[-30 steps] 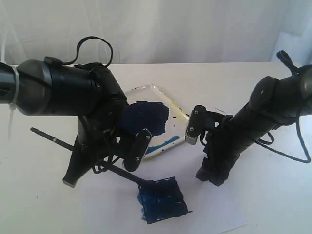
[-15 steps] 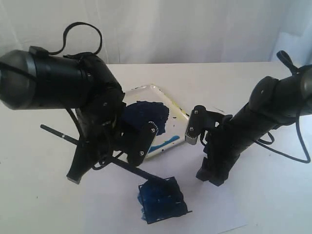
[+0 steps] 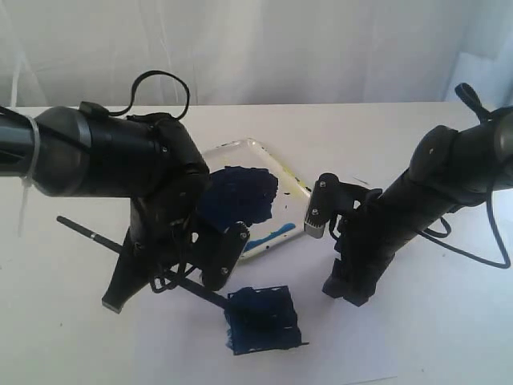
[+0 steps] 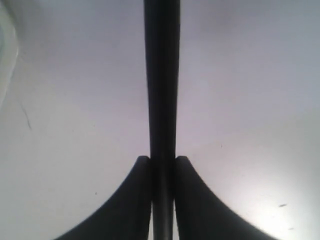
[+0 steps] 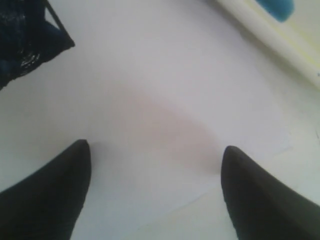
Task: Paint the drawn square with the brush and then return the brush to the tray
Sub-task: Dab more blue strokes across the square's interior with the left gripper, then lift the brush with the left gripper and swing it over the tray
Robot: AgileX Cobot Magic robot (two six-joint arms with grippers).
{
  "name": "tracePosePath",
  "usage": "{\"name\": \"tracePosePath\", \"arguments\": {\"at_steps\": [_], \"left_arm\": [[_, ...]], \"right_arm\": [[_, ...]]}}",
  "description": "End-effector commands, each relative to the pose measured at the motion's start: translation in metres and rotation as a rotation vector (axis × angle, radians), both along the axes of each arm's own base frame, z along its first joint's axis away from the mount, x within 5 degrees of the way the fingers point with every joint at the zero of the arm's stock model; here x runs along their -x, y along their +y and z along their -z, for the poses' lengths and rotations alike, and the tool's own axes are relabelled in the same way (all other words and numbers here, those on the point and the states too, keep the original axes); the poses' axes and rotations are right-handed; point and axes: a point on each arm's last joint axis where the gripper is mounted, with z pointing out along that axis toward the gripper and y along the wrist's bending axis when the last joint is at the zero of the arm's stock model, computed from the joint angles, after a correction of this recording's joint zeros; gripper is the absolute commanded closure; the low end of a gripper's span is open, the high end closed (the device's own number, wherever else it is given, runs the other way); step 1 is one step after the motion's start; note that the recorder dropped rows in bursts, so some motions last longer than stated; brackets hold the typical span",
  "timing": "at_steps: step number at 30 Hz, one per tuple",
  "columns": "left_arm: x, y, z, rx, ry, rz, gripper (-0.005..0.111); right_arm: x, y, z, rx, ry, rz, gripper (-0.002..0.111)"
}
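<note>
The drawn square (image 3: 263, 321) lies near the front edge of the desk (image 3: 449, 321), its inside smeared dark blue all over, with thin black lines showing at its corners. The brush (image 3: 88, 234) slants across it: the bristle end lies near the square's middle, and the black handle, with a small pale band, runs back toward the desk's left edge. Just behind the square sits the tray (image 3: 255, 143), tilted cornerwise, carrying a large dark blue blotch (image 3: 240, 196) plus light blue and yellow smears.

The desk is plain white and bare around these things; a white backdrop (image 3: 321, 48) closes the room behind it.

The left end effector (image 4: 162, 165) is clamped on the brush handle, both fingers pressed against the stick. The right end effector (image 5: 155, 150) stands spread wide above bare desk, just right of the tray, holding nothing.
</note>
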Motion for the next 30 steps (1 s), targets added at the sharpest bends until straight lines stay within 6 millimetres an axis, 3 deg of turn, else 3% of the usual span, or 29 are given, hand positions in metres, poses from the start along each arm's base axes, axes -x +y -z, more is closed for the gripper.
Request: {"name": "tracePosePath", "arguments": {"at_steps": [1, 17, 22, 30], "left_arm": [[-0.001, 0.007, -0.001, -0.063, -0.037, -0.034, 0.107], [0.006, 0.020, -0.053, 0.026, -0.147, -0.037, 0.107], [-0.015, 0.044, -0.053, 0.036, -0.177, -0.169, 0.107], [-0.054, 0.068, -0.054, 0.314, -0.263, -0.348, 0.107]], "right_arm": [[0.000, -0.001, 0.004, 0.017, -0.001, -0.009, 0.040], [0.000, -0.001, 0.004, 0.018, -0.006, -0.007, 0.040], [0.000, -0.001, 0.004, 0.018, -0.006, -0.007, 0.040], [0.000, -0.001, 0.004, 0.018, -0.006, -0.007, 0.040]]}}
